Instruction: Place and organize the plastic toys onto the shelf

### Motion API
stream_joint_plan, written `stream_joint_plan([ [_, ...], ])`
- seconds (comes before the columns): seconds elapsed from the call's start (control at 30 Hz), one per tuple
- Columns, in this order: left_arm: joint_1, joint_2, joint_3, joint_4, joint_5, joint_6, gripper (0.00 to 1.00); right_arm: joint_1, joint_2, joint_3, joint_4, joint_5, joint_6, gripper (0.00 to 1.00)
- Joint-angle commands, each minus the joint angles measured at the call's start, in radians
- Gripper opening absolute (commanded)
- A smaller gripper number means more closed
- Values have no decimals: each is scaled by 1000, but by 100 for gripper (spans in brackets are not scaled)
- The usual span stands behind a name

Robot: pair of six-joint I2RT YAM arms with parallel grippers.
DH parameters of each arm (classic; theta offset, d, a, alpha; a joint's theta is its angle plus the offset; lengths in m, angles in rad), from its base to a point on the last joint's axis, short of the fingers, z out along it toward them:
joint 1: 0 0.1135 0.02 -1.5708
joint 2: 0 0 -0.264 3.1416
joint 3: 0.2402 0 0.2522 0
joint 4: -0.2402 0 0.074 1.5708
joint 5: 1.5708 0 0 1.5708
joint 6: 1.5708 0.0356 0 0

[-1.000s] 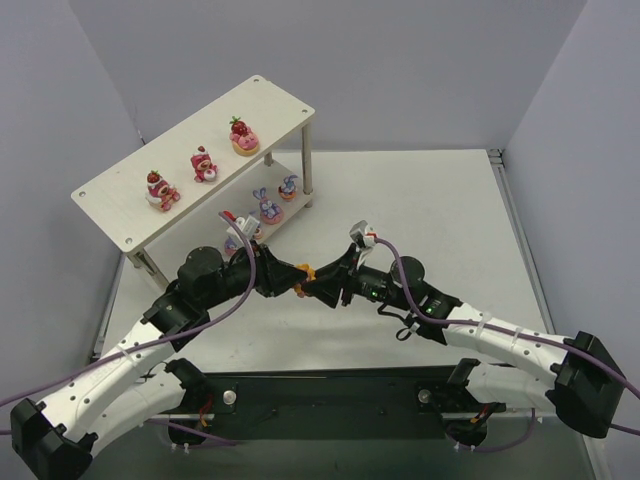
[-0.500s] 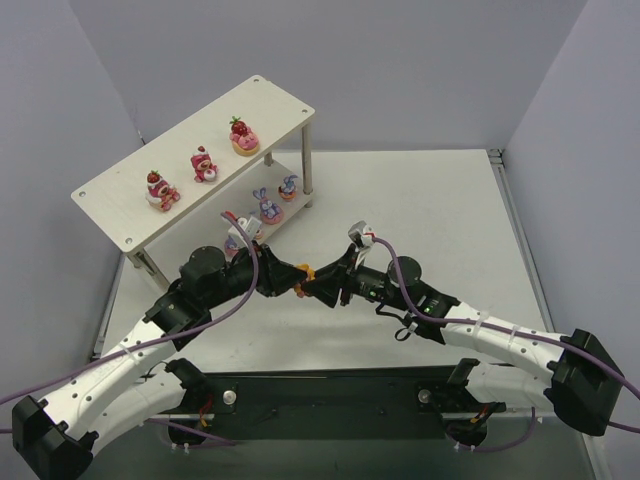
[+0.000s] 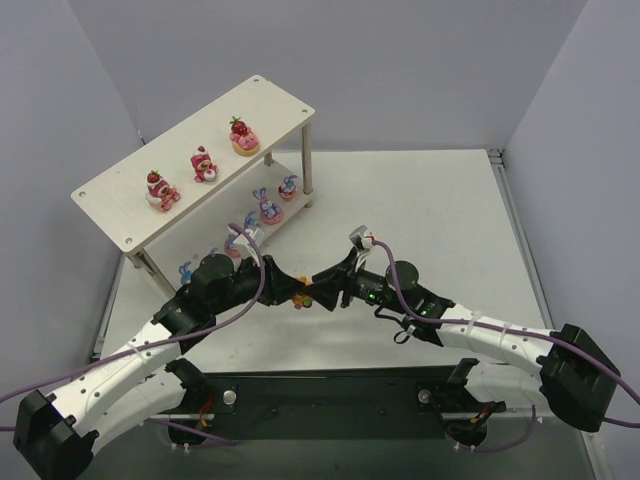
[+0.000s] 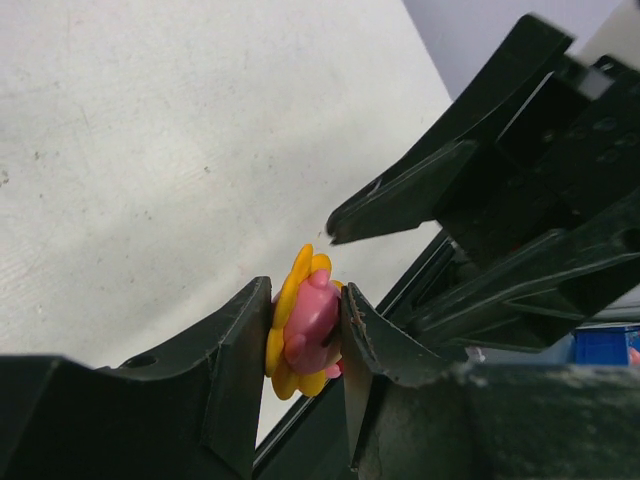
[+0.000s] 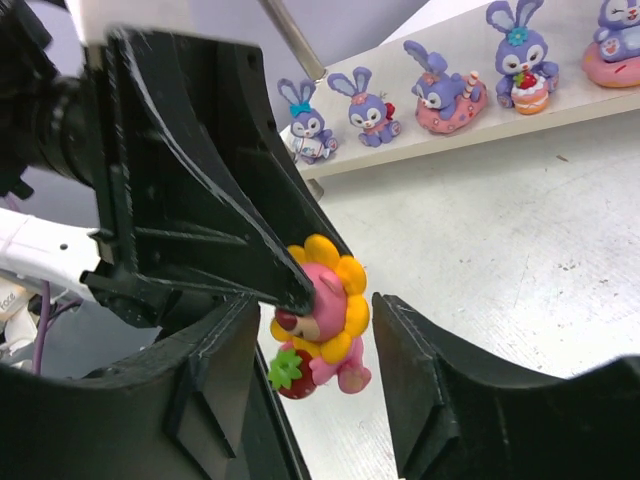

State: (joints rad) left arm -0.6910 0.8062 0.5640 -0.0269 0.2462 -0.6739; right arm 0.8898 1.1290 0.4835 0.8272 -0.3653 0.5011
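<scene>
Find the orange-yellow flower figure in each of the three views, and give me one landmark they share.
Top external: the flower figure is at picture centre, where the two arms meet.
Left wrist: the flower figure is lower middle, clamped in the left pincer.
Right wrist: the flower figure is at centre, between the parted fingers of the right pincer.
Shared landmark: the left pincer gripping it shows in all three views.

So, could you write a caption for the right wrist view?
Left gripper clamps the flower figurine between open fingers of the right gripper; purple bunnies line the shelf behind.
</scene>
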Motion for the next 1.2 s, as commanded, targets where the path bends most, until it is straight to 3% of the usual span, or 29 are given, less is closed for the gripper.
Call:
stream_joint_plan([
  [0.0, -1, 13, -19, 13, -19, -7, 0, -8, 20, -22, 157, 22, 11, 51],
  [0.23, -1, 37, -42, 56, -45, 13, 0, -17, 25, -49, 167, 60, 28, 55],
  [0.47, -1, 57, 56, -11, -87, 88, 0, -23, -95, -69, -41, 271, 45, 56],
  [0.7, 1, 146, 353, -134, -188, 220, 0, -22, -254, -98, -209, 422, 71, 57],
  [1.17, 16, 547, 1008, -277, -223, 416, 0, -25, -345, -102, -329, 453, 45, 56],
])
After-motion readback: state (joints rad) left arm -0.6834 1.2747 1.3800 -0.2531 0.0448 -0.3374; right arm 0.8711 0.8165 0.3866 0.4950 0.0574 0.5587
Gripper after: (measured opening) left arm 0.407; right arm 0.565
